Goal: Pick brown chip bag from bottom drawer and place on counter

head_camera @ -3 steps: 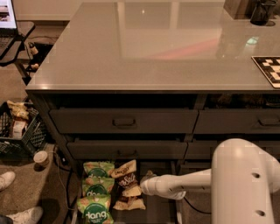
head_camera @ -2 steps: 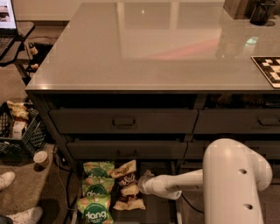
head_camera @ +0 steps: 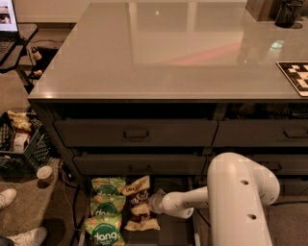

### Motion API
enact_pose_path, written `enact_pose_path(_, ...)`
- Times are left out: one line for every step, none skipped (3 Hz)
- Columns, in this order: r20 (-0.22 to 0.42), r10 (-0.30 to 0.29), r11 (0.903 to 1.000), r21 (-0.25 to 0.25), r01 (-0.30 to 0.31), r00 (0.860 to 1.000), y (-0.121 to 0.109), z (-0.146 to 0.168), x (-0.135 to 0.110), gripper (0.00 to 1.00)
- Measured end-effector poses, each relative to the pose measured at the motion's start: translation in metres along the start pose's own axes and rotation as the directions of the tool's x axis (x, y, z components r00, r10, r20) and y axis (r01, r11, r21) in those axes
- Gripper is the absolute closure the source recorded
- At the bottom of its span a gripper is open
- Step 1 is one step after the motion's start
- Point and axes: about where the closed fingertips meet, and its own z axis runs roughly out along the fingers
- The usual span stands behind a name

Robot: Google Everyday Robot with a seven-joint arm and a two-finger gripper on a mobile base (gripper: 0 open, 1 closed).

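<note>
The brown chip bag (head_camera: 137, 198) lies in the open bottom drawer (head_camera: 168, 235), with cream edges and a dark middle with white script. A second similar bag (head_camera: 140, 220) lies just in front of it. My gripper (head_camera: 153, 202) reaches in from the right on a white arm and sits against the right edge of the brown chip bag. The glossy grey counter (head_camera: 159, 53) spreads above the dark drawer cabinet.
Three green "dang" bags (head_camera: 104, 230) lie in the drawer's left part. Closed handled drawers (head_camera: 136, 133) sit above. A checkered board (head_camera: 296, 76) and dark cup (head_camera: 288, 13) sit on the counter's right. A black crate (head_camera: 19, 141), paper cup (head_camera: 44, 174) and white shoes (head_camera: 19, 235) are on the floor left.
My arm's white body has swung left. The gripper stays at the brown chip bag's right edge. The bags have not visibly moved.
</note>
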Motion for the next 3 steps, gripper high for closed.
enact_pose_path(-0.019,0.012,0.9999,0.002,-0.012,1.000,-0.005,0.014,0.006,0.04)
enact_pose_path(-0.047,0.024,0.9997,-0.008,-0.025,0.999,-0.005,0.029,0.015,0.02)
enact_pose_path(-0.076,0.036,0.9992,-0.016,-0.038,0.996,-0.007,0.043,0.026,0.00)
